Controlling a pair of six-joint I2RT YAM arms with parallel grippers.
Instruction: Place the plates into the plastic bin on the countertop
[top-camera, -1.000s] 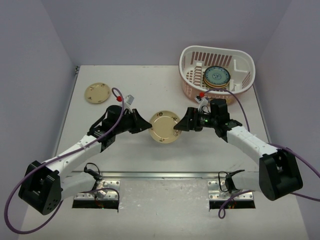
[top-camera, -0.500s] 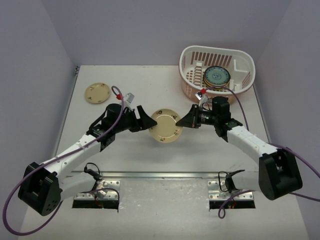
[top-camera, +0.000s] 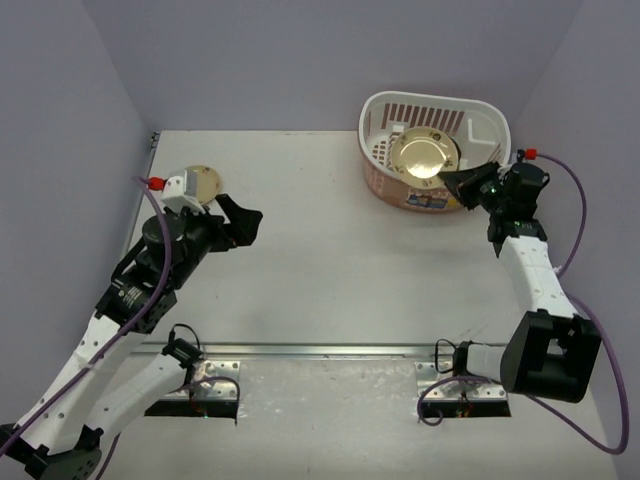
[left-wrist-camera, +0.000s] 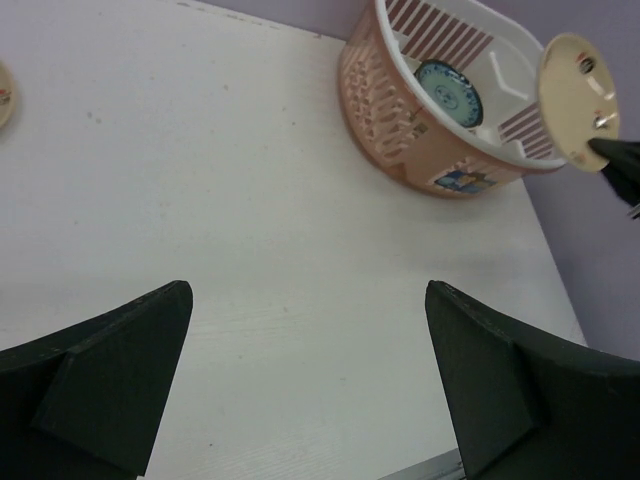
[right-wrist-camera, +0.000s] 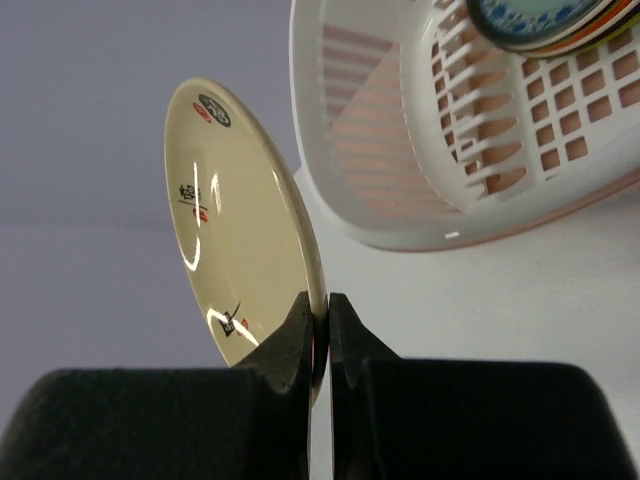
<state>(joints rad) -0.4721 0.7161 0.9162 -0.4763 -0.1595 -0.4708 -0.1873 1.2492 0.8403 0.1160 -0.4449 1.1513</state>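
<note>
The right claw (top-camera: 462, 182) pinches one cream plate (top-camera: 425, 155) by its edge, tilted over the one white and pink bin (top-camera: 385, 185). Inside the bin sits a pile of plates with a blue plate (left-wrist-camera: 448, 92) on top. The left claw (top-camera: 243, 224) is spread wide and empty, and one other cream plate (top-camera: 205, 182) lies on the countertop (top-camera: 330, 260) beside it.

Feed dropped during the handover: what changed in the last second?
The left gripper let go of the cream plate, opened and drew back to the left. The right gripper closed on its rim and carried it to the plastic bin. The bin, its stacked plates and the other cream plate stayed put.
</note>
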